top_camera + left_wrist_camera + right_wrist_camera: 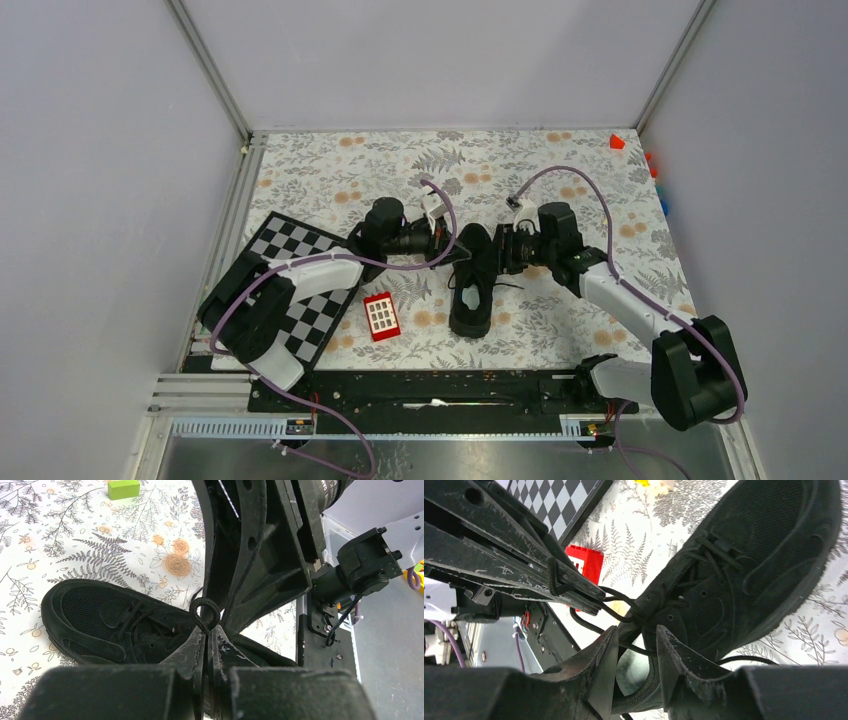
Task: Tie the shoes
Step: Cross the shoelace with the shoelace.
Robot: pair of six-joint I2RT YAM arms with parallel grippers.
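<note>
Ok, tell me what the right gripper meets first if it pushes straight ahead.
The right gripper probably meets the lace just past its open fingertips, then the shoe; depth is unclear.

1 shoe. 2 grippers: left gripper, right gripper. 1 checkerboard. 1 red gridded block at the shoe's 9 o'clock. 1 small red block toward 1 o'clock. 1 green block.
</note>
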